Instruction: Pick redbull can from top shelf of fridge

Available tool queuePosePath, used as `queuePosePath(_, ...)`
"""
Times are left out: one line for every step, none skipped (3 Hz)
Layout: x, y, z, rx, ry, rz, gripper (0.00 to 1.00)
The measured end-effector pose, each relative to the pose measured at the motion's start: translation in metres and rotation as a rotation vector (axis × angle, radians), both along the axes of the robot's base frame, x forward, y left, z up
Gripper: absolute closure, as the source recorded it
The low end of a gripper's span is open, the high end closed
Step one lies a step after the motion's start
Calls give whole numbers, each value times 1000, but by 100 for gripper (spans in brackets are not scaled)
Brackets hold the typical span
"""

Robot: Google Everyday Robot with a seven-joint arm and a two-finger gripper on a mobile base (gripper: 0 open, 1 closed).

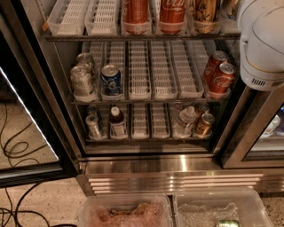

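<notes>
Approach step, seemingly: the arm is hovering by the right end of the fridge's top shelf, with the gripper lying out of view, its state untellable. The redbull can is not showing, probably hiding behind the arm. The next move is calling for finding and grasping it.

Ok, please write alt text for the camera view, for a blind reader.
An open fridge holds three wire shelves of drink cans, with a red cola can on the top shelf. The robot's white arm covers the upper right; the gripper is out of view.
</notes>
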State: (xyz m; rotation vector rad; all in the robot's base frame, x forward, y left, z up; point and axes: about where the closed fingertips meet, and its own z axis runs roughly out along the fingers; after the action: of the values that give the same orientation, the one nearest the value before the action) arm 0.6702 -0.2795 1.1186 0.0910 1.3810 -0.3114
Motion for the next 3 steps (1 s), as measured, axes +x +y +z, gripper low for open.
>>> queuePosePath(-5,3,-6,14,-2,-11,100)
queuePosePath(-17,4,-12,28,0,-30,100)
queuePosePath(-29,1,-12,39,-26,-68,100)
